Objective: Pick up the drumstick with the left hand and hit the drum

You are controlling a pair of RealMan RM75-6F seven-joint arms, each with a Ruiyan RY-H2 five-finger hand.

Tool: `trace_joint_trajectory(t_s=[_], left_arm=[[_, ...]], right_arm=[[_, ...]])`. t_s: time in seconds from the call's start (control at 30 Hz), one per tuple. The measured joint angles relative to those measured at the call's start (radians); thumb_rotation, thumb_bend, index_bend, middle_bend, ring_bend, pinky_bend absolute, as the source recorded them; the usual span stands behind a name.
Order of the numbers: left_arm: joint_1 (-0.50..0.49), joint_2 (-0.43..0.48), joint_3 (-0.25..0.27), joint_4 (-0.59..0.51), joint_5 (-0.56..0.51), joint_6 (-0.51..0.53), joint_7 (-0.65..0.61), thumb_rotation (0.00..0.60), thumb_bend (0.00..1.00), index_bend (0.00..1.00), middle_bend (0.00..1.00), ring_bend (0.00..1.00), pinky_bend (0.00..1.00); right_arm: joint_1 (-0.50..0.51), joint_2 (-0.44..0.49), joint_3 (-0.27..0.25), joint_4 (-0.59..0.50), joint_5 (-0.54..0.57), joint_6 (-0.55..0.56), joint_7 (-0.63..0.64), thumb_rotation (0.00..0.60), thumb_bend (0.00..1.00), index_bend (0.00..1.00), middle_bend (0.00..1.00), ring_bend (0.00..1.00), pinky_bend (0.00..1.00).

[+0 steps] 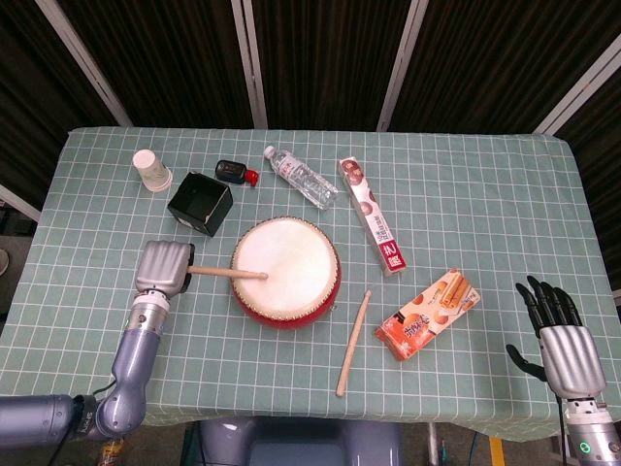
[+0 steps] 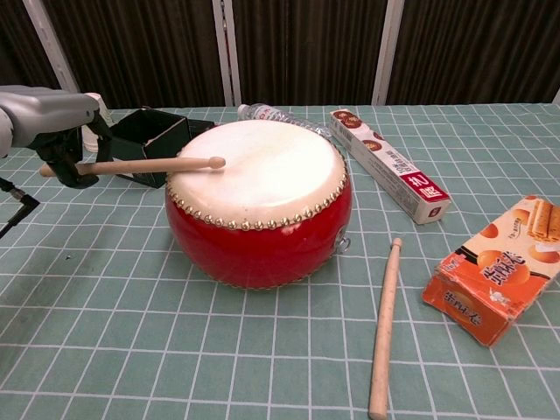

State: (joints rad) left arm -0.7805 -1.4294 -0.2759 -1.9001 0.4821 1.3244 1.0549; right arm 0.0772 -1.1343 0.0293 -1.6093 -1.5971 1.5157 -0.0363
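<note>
A red drum [image 1: 285, 274] [image 2: 259, 202] with a white skin stands mid-table. My left hand [image 1: 163, 267] [image 2: 54, 122] sits just left of it and grips a wooden drumstick [image 1: 225, 273] [image 2: 140, 164]. The stick lies about level, its tip on or just above the left part of the skin. A second drumstick [image 1: 353, 330] [image 2: 383, 325] lies on the cloth right of the drum. My right hand [image 1: 561, 342] hangs at the table's near right edge, fingers spread, holding nothing.
Behind the drum are a black box [image 1: 200, 203] [image 2: 144, 140], a paper cup [image 1: 151, 170], a water bottle [image 1: 301, 177], and a long snack box [image 1: 373, 216] [image 2: 389, 164]. An orange biscuit box [image 1: 427, 314] [image 2: 494, 268] lies at the right.
</note>
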Motion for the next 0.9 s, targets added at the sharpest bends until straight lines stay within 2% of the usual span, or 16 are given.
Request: trace_joint_trajectory(t_s=[0.13,0.23,0.4,0.5,0.57,0.7,0.9], left_arm=[[0.003,0.017,-0.008,-0.025,0.016,0.008,-0.046,0.600,0.54,0.76,1.00,1.00,1.00],[0.019,0.030,-0.006,-0.041,0.136,0.022,-0.124,0.600,0.54,0.76,1.00,1.00,1.00],[0.077,0.063,0.026,-0.072,0.424,0.057,-0.310,0.600,0.53,0.75,1.00,1.00,0.99],[0.133,0.091,0.084,-0.088,0.569,0.077,-0.404,0.600,0.53,0.75,1.00,1.00,0.99],[0.173,0.111,0.144,-0.096,0.627,0.082,-0.438,0.600,0.53,0.75,1.00,1.00,0.98],[0.243,0.140,0.244,-0.096,0.672,0.075,-0.484,0.600,0.50,0.73,1.00,0.97,0.95],[0.285,0.144,0.300,-0.054,0.678,0.030,-0.514,0.600,0.49,0.68,0.94,0.88,0.90]], right_arm=[[-0.001,0.001,0.000,0.000,0.003,-0.002,0.000,0.600,0.28,0.00,0.00,0.00,0.08],[-0.001,0.001,-0.001,0.001,0.003,-0.001,-0.001,0.600,0.28,0.00,0.00,0.00,0.08],[-0.001,0.002,0.000,-0.002,0.006,-0.004,-0.004,0.600,0.28,0.00,0.00,0.00,0.08],[0.000,0.001,0.001,-0.006,0.009,-0.007,-0.004,0.600,0.28,0.00,0.00,0.00,0.08],[0.000,0.002,0.001,-0.008,0.010,-0.008,-0.007,0.600,0.28,0.00,0.00,0.00,0.08],[0.000,0.001,0.001,-0.011,0.011,-0.009,-0.014,0.600,0.28,0.00,0.00,0.00,0.08],[0.000,0.000,0.002,-0.010,0.012,-0.009,-0.016,0.600,0.28,0.00,0.00,0.00,0.08]])
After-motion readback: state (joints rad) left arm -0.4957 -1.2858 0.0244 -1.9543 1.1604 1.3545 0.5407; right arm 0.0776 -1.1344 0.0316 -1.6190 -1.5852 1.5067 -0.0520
